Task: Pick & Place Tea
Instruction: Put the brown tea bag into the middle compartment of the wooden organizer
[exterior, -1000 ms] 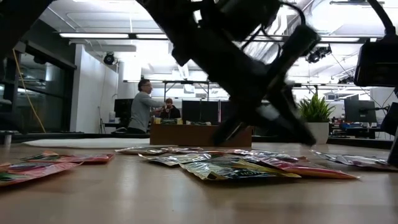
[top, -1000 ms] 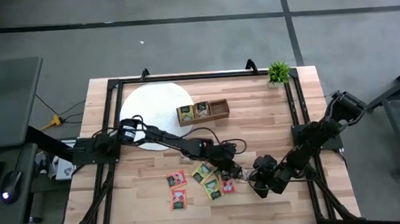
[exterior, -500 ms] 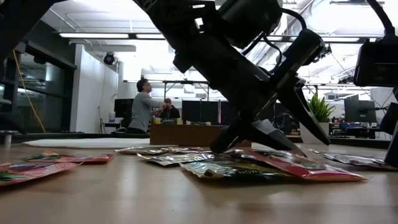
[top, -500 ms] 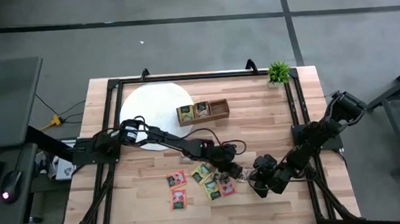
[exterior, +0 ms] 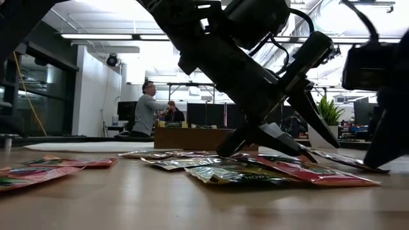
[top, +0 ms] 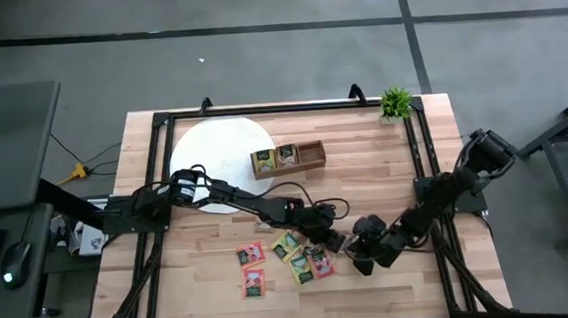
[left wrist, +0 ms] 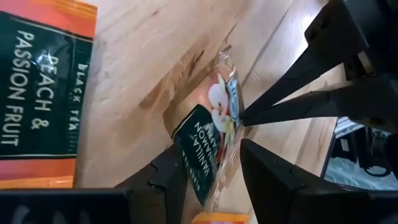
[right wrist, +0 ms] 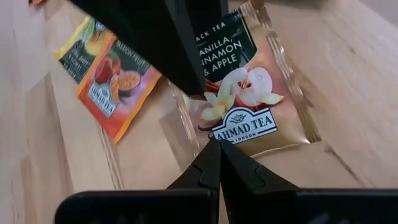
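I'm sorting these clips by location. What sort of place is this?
Probably a robotics lab within an open-plan office: a wooden work table on a concrete floor, people at a desk beyond, rows of monitors under strip lights.

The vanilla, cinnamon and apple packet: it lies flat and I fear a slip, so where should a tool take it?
Probably by its thin outer edge. The vanilla packet lies flat on the table, so come in low along the wood, as the left tool does, fingers open astride one edge. The shut right tool touches its other end.
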Controlling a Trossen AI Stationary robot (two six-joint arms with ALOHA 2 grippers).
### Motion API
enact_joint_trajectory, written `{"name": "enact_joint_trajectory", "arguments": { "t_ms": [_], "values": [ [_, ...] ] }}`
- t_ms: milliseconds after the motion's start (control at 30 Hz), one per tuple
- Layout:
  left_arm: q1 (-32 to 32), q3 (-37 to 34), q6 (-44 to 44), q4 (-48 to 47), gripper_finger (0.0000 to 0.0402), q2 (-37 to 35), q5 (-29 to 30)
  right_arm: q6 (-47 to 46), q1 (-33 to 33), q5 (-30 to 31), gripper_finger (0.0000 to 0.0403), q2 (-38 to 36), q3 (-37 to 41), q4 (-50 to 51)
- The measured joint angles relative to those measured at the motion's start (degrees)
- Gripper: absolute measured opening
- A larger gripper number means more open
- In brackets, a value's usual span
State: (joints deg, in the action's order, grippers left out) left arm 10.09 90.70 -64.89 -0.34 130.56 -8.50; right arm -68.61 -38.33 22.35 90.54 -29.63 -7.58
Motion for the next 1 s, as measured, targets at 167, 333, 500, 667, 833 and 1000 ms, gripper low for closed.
{"name": "enact_joint_trajectory", "arguments": {
  "t_ms": [167,333,500,667,833,1000],
  "values": [
    [-0.33,0.01,0.66,-0.20,0.0120,0.00,0.31,1.39,0.90,-1.15,0.0000,0.00,-0.04,-0.19],
    [-0.44,0.00,2.90,-0.16,0.0023,0.00,-0.59,1.59,0.88,-1.47,0.0000,-0.02,-0.07,-0.22],
    [-0.39,0.00,3.83,-0.17,0.0006,0.00,-1.29,1.61,0.88,-1.71,0.0001,-0.04,-0.09,-0.40],
    [-0.39,0.00,4.55,-0.20,0.0002,0.00,-1.67,1.90,0.89,-3.85,0.0019,-0.27,-0.09,-1.42],
    [-0.39,-0.01,5.10,-0.24,0.0001,0.00,-1.64,2.32,0.83,-5.68,0.0063,-4.26,-0.09,0.16],
    [-0.97,0.00,8.45,-0.23,0.0001,0.00,-2.17,2.67,0.86,-5.34,0.0099,-12.17,-0.09,7.59]
  ]
}}
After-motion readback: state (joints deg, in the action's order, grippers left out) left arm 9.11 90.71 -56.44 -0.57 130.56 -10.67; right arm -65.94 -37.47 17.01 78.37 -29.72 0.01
